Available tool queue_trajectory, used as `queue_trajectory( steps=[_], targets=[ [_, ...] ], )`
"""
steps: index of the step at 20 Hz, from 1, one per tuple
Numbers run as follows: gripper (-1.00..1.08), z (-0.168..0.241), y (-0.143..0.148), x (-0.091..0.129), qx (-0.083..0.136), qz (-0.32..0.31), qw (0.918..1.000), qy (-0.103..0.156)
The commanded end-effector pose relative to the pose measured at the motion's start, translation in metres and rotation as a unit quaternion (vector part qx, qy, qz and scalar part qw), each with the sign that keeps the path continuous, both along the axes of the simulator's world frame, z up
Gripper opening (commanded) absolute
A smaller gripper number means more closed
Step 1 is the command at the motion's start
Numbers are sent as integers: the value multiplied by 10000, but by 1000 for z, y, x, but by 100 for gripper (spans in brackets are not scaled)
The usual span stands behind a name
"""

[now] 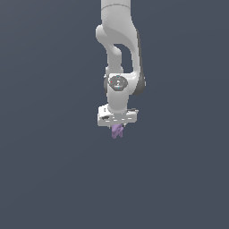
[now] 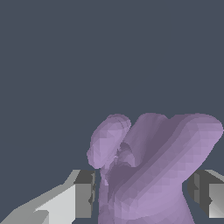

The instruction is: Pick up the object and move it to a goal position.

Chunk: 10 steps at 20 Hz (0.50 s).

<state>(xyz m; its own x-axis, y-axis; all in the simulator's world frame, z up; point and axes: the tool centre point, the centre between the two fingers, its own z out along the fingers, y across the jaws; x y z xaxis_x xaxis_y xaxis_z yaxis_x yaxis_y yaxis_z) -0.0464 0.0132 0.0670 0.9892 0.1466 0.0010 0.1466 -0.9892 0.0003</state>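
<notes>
Pointing down, pincer (image 1: 117, 127) around object (image 1: 117, 130)

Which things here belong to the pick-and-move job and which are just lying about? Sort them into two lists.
Belongs to the job:
- purple object, sitting between the jaws
- gripper, shut on it

Just lying about:
- nothing; only the plain dark grey background shows

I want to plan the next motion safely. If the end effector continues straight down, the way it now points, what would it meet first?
The end effector is shut on the purple object, which sticks out below it. Beyond the object, both views show only plain grey background, so the way looks free, though depth is unclear.
</notes>
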Motion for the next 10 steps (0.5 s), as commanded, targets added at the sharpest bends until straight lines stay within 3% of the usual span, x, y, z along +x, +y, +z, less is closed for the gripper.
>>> queue_trajectory(
  steps=[1, 10],
  targets=[
    [-100, -1, 0, 0, 1, 3, 10000, 5],
    [-100, 17, -15, 5, 0, 2, 10000, 0]
  ],
)
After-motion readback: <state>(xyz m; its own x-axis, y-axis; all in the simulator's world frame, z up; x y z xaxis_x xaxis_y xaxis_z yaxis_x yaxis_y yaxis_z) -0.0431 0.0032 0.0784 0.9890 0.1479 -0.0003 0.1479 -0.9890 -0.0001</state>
